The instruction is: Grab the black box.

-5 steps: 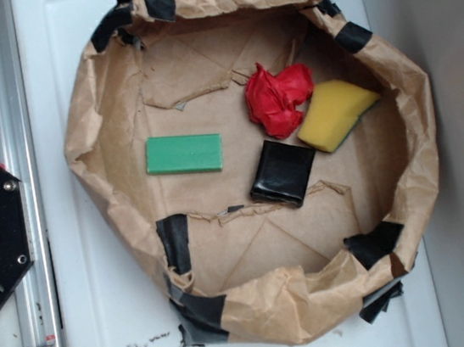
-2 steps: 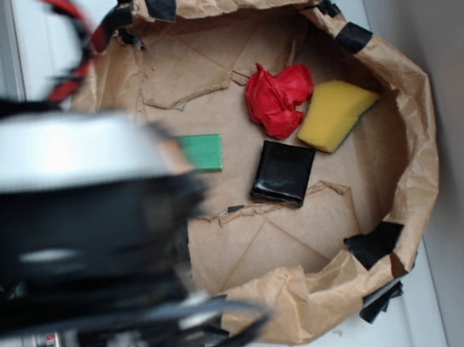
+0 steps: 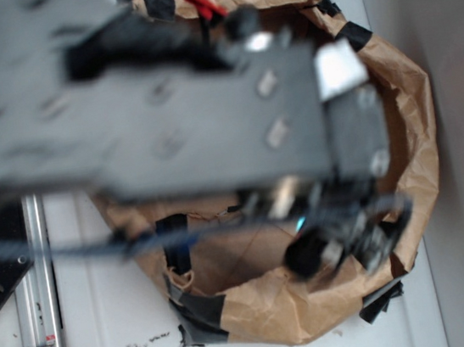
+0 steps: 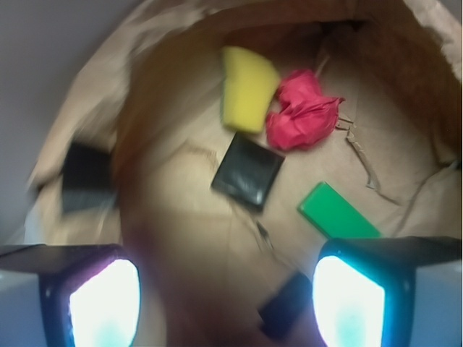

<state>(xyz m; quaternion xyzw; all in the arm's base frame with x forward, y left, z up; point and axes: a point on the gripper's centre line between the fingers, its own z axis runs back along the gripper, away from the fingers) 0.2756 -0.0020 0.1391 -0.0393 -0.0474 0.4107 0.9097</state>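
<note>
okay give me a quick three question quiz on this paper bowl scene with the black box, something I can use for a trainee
1. True or false: in the wrist view, the hand is already closed on the black box.
2. Which item lies nearest the black box? A) yellow sponge B) green block C) red crumpled wad
3. Fill in: in the exterior view, the arm hides the ____ box.

Key: 1 false, the fingers are spread and the box lies apart, beyond them. 2 C. 3 black.

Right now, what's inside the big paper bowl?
The wrist view shows the black box, a yellow sponge, a red crumpled wad and a green block. In the exterior view, the arm covers them.
</note>
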